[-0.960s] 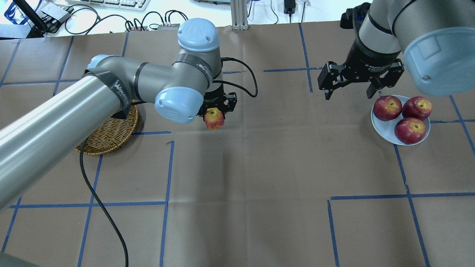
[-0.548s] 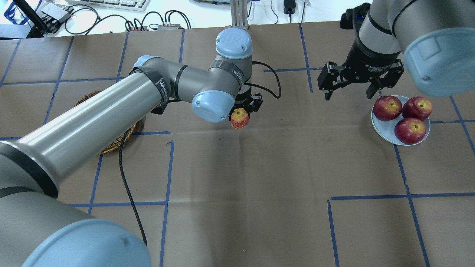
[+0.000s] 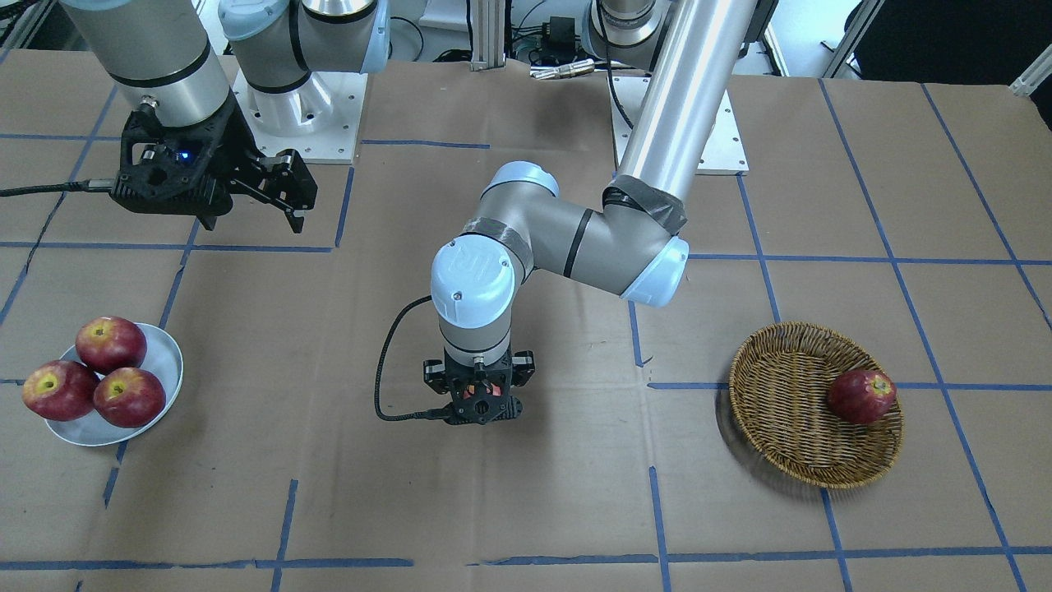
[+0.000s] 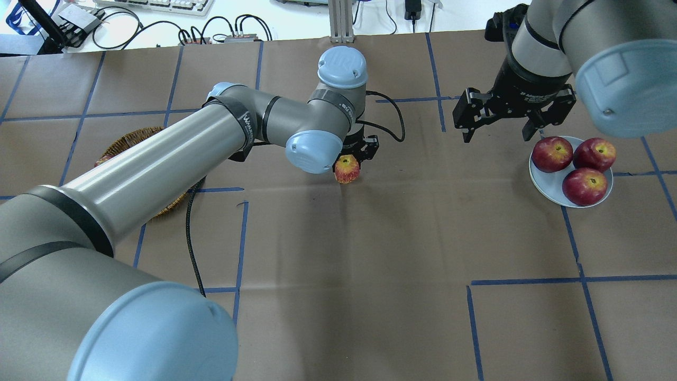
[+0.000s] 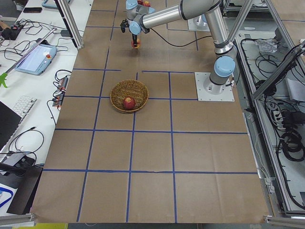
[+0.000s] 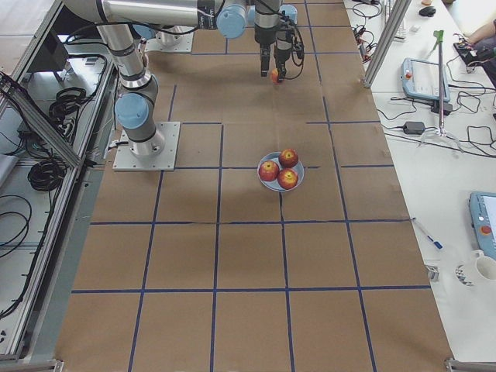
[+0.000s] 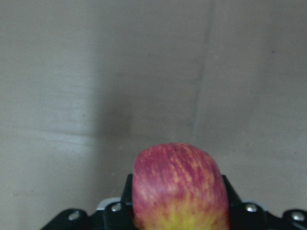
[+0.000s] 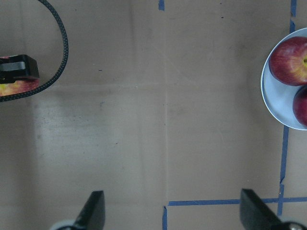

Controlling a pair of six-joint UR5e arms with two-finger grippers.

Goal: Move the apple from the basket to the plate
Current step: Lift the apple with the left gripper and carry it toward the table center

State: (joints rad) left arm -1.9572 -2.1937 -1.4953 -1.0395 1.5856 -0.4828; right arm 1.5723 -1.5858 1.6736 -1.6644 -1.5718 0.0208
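Front-facing view shows the basket (image 3: 772, 448) whole, with one dark-red apple (image 3: 860, 395) inside near its rim. In the overhead view the left arm (image 4: 158, 153) covers most of that basket. Only the left wrist view shows the apple (image 7: 178, 187) close up, red streaked with yellow, over bare table (image 4: 370, 264). The plate (image 4: 550, 184) carries three dark-red apples (image 4: 584, 186) and lies well apart from the basket. Left gripper (image 3: 478, 404): jaws clamped on the apple, held mid-table between basket and plate. Right gripper (image 4: 497, 135): jaws wide apart and empty, near the plate.
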